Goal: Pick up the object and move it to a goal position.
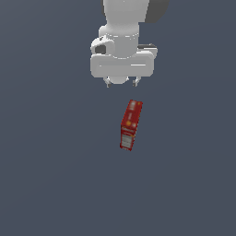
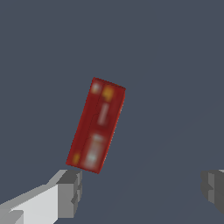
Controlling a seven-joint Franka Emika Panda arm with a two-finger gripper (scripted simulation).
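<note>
The object is a long, narrow red carton (image 1: pixel 130 124) with grey-white label panels and small yellow-orange marks. It stands upright on the dark grey floor, a little turned. My gripper (image 1: pixel 122 84) hangs just beyond its far end, apart from it, open and empty. In the wrist view the carton (image 2: pixel 97 125) stands ahead of the gripper (image 2: pixel 142 188), closer to one grey fingertip (image 2: pixel 70 192) than to the other fingertip (image 2: pixel 214 188). The jaws stand wide apart with nothing between them.
A plain dark grey floor (image 1: pixel 55 175) spreads all around the carton. The white arm and hand (image 1: pixel 122 50) rise out of the top of the exterior view. No other objects and no goal marker show.
</note>
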